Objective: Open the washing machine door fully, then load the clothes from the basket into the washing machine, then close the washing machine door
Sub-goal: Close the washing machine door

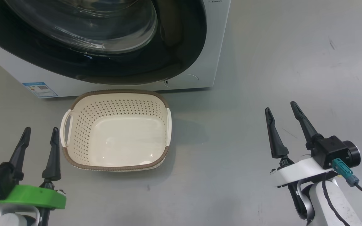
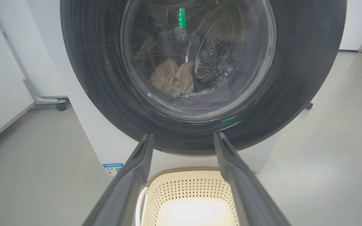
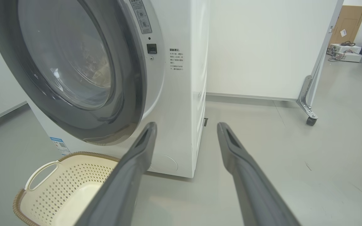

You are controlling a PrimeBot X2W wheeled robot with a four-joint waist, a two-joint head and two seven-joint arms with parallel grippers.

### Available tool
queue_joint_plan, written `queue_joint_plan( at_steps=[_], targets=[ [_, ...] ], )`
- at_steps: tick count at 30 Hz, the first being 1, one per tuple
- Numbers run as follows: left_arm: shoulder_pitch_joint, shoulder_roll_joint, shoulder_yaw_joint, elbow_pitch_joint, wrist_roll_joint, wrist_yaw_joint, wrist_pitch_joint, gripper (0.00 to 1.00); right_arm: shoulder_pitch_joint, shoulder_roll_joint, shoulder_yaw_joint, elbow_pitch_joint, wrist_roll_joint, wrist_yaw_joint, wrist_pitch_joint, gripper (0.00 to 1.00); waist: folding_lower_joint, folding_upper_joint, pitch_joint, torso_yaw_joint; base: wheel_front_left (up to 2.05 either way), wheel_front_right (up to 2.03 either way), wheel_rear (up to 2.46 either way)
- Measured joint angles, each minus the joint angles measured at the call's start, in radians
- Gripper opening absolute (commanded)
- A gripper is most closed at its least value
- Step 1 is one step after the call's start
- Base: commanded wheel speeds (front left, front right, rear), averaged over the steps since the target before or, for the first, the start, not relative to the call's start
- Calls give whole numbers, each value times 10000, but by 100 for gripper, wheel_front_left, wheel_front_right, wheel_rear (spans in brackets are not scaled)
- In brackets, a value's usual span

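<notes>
Left gripper point(image 1: 41, 128) at lower left, right gripper point(image 1: 280, 106) at lower right: fingers wide on both, nothing held, both clear of everything. Basket point(image 1: 118, 92) sits left of centre on the floor, just in front of the washer point(image 3: 181, 110), and is empty. Clothes point(image 2: 171, 78) are in the drum, seen through the glass. Door point(image 2: 196, 56) looks shut, flush to the front. Task looks complete; only check I'd add is the latch.

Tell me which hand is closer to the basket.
The left hand, on the green mount, right beside the basket; the right hand is farther off.
</notes>
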Motion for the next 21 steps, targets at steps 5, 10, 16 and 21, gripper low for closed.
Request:
queue_joint_plan(
  at_steps=[5, 10, 16, 21],
  targets=[
    [43, -211, -8, -38, 161, 207, -2, 100, 23, 12, 6, -23, 0, 2, 0, 35, 0, 0, -133, 22, 0, 0, 0],
    [144, -359, 0, -100, 253, 353, -4, 100, 28, 12, -15, -31, 0, 12, 0, 0, 0, 0, -192, 39, 0, 0, 0],
    [189, -474, 6, -272, 447, 514, -15, 100, 44, 17, -17, -65, 0, 13, 0, 0, 0, 0, -195, 71, 0, 0, 0],
    [195, -539, 17, -366, 522, 591, -17, 100, 45, 19, -52, -79, 0, 92, 0, 0, 0, 0, -167, 119, 0, 0, 0]
  ],
)
